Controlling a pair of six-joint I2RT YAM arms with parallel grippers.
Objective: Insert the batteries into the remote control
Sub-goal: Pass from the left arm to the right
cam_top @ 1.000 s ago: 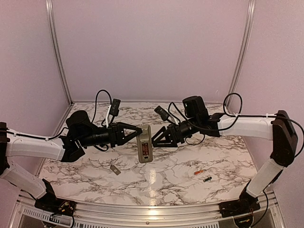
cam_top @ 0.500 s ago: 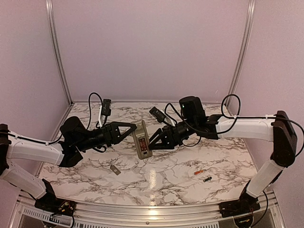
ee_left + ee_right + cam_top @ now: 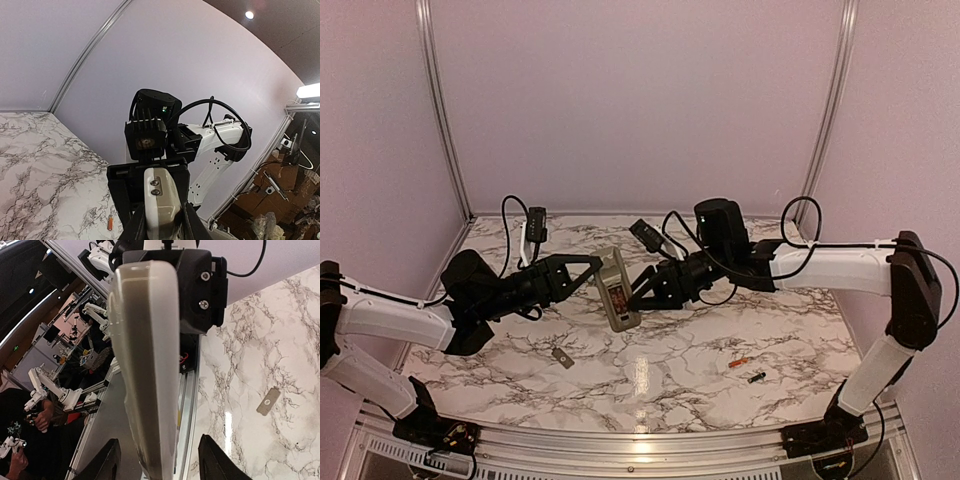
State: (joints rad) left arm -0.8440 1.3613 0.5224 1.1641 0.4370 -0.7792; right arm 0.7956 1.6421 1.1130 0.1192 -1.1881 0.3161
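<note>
The remote control (image 3: pixel 618 292) hangs in the air over the middle of the table, its grey-beige back with the open battery recess facing the front. My left gripper (image 3: pixel 601 277) is shut on its left side; in the left wrist view the fingers (image 3: pixel 136 226) press both sides of the remote (image 3: pixel 162 197). My right gripper (image 3: pixel 639 289) is open, its fingers (image 3: pixel 108 461) spread wide on either side of the remote's edge (image 3: pixel 147 340) without touching it. The orange-red battery (image 3: pixel 738 362) and the dark battery (image 3: pixel 756 377) lie on the table at the front right.
The small flat grey cover piece (image 3: pixel 563 356) lies on the marble table (image 3: pixel 660 390) front left of centre, and shows in the right wrist view (image 3: pixel 268 401). The orange-red battery shows in the left wrist view (image 3: pixel 109 223). Walls enclose the table on three sides.
The remote has moved left and a little higher up, tilting its top to the left. Both arms have moved left with it.
</note>
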